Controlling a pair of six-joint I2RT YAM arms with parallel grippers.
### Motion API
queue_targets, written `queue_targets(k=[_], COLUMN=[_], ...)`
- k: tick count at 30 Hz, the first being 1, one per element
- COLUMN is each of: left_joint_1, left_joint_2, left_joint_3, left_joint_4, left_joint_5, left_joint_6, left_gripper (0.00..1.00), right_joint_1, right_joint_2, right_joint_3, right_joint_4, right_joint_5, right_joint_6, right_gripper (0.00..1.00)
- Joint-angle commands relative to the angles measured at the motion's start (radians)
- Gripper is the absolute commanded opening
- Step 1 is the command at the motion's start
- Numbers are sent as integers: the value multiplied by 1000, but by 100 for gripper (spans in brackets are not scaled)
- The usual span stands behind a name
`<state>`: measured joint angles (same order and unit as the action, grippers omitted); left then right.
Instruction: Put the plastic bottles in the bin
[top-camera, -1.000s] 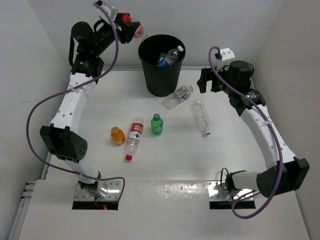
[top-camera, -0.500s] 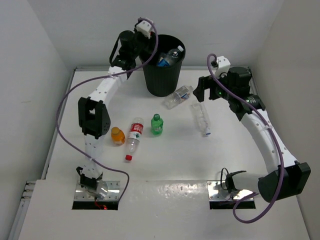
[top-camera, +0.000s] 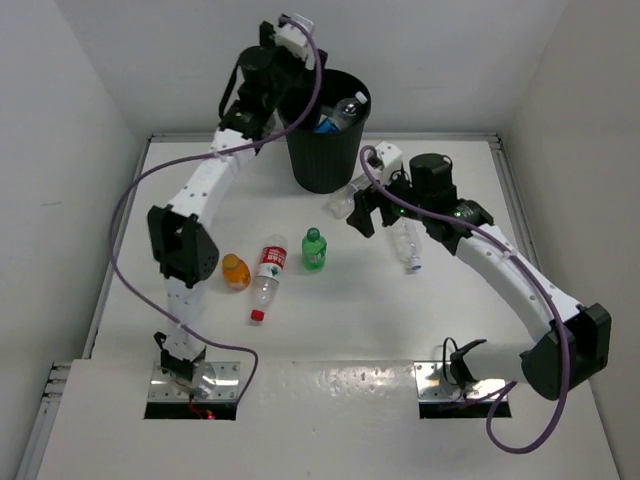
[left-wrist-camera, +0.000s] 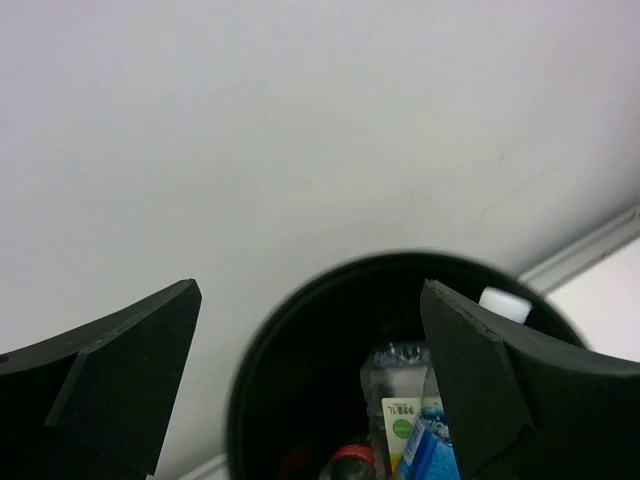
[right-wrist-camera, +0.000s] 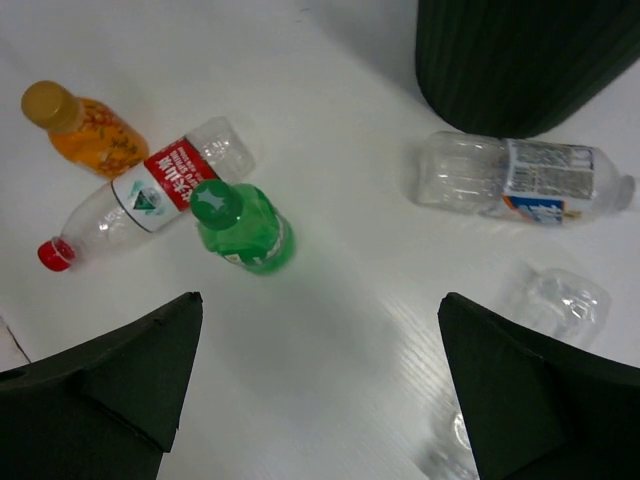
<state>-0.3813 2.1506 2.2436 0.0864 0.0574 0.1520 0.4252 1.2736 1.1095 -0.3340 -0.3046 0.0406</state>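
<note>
The black bin stands at the back of the table. My left gripper hangs open over its left rim with nothing between the fingers. In the left wrist view the left gripper looks down into the bin, where several plastic bottles lie, one with a red cap. My right gripper hovers open and empty above the table. On the table lie an orange bottle, a red-labelled bottle, a green bottle and two clear bottles. The right gripper is just right of the green bottle.
A clear bottle with a blue and white label lies close to the foot of the bin. The red-labelled bottle lies just left of the green one. White walls close in the table on three sides.
My left arm swung right from the back left corner to over the bin and opened; the red-capped bottle it held is gone from its jaws. My right arm moved left and lower, over the bottles.
</note>
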Motion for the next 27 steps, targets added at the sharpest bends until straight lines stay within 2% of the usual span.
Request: queue_targets(k=[1,6,7,10,14,16,21,27], left_joint_1=[34,111,140,186,309,340,421,473], left_joint_2=[-274,-567,-599,-702,-869,-915,-1003,-1060], left_joint_3=[-34,-289,-323,-486,-668,-760,-875,-966], left_joint_4=[23,-77,-133,-194,-241,-266,-313,-333], left_joint_5=[-27,24,38,24,54,65,65,65], left_joint_6=[-77,-124,-124,-138,-177,-177,-129,-98], left_gripper=[99,99,99,99,99,99,99,99], right_joint_1=[38,90,98,138,179,185,198,205], right_joint_2=[30,96,108,136,198,239,322,429], right_joint_3=[-16,-25,-30,-56,-50,-34,-19,-17], right_joint_4=[137,217,237,266,289,300,366,460], right_joint_5=[-48,-160,-178,-206,-214,-220,-214,-168], right_joint_6=[-33,-72,-82,-116,-113,-104,-74,-54], right_gripper=[100,100,100,100,100,100,100,88])
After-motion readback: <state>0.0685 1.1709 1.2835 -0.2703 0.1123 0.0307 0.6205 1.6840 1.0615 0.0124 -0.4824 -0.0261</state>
